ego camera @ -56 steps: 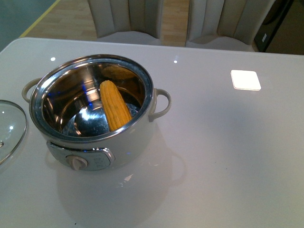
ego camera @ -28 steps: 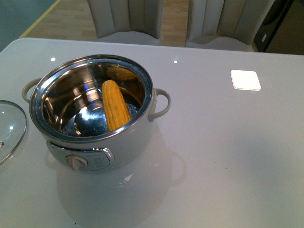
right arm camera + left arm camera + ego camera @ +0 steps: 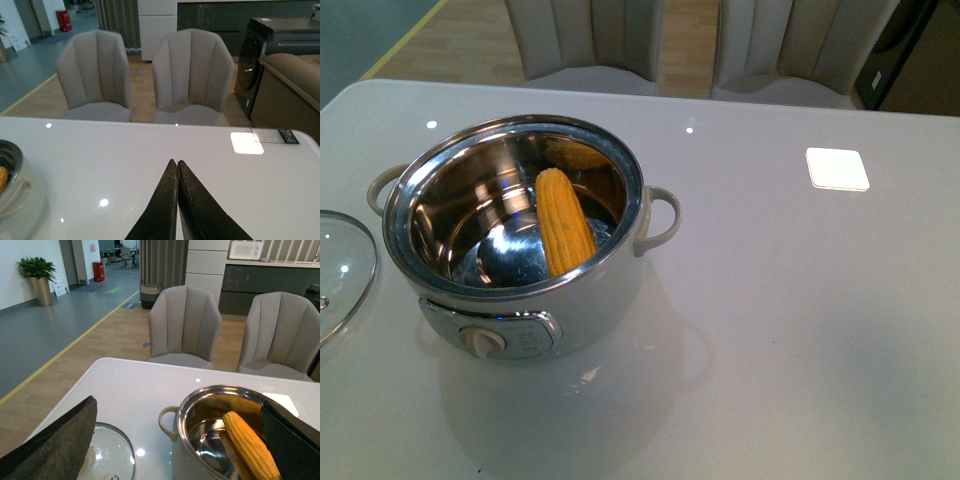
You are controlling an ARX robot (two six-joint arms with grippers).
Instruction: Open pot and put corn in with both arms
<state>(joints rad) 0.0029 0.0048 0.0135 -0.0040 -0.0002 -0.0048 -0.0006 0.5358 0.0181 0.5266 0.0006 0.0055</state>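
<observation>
The cream-white pot (image 3: 590, 300) stands open on the white table, left of centre in the front view. The corn (image 3: 563, 222) leans inside its steel bowl, one end against the near rim. The glass lid (image 3: 338, 270) lies flat on the table left of the pot. Neither arm shows in the front view. In the left wrist view my left gripper (image 3: 180, 440) is open and empty, its pads wide apart above the lid (image 3: 112, 455) and the pot (image 3: 172, 422), with the corn (image 3: 250, 445) in sight. My right gripper (image 3: 177, 162) is shut and empty over bare table, right of the pot (image 3: 15, 192).
A white square patch (image 3: 837, 167) lies on the table at the back right. Two beige chairs (image 3: 585, 40) stand behind the table's far edge. A dark appliance (image 3: 260, 55) and a sofa arm stand beyond the right corner.
</observation>
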